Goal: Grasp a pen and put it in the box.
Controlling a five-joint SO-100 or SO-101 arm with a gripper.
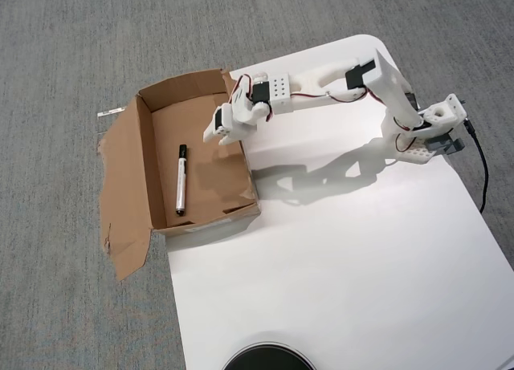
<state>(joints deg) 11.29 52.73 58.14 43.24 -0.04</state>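
Observation:
The pen (181, 179), a slim white marker with a black cap, lies flat on the floor of the box (144, 165), lengthwise and left of its middle. The box is brown open cardboard with a torn flap spread above the carpet to its left. It hangs off the table's left edge. My gripper (222, 134) is white and hovers over the box's right wall near the far right corner, pointing down. It holds nothing and is well apart from the pen. From above, the gap between its jaws does not show clearly.
The white table (345, 258) carries the arm's base (430, 133) at its far right, with a black cable (482, 173) trailing off the edge. A black round object (267, 359) sits at the table's near edge. Grey carpet (56, 57) surrounds the table.

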